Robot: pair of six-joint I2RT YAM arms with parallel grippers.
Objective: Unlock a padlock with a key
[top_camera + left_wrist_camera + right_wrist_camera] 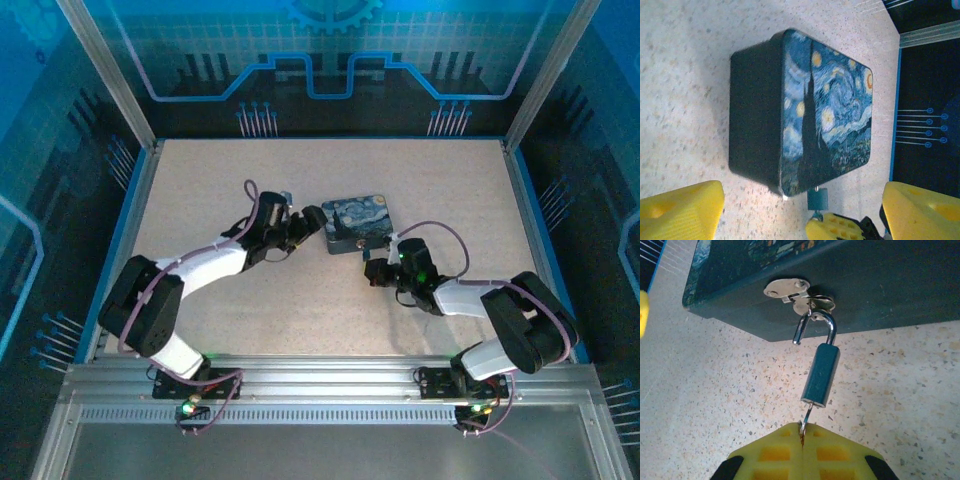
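Note:
The padlock point(821, 374), a small dark teal body with a thin metal shackle, hangs from the hasp on the side of a tin point(880, 275). One shackle leg stands free of the body. The slender key point(808, 416) sticks into the padlock's bottom. My right gripper point(802, 430) is shut on the key's head. In the top view the right gripper point(372, 268) sits just in front of the tin point(357, 222). My left gripper point(305, 226) is at the tin's left end. Its yellow fingers point(680, 210) stand wide open just short of the tin point(800, 110).
The tin with the blue and yellow swirl painting lies mid-table on the speckled tabletop point(300, 320). Blue walls and metal rails point(135, 190) ring the table. Bare tabletop stretches behind the tin and toward the near edge.

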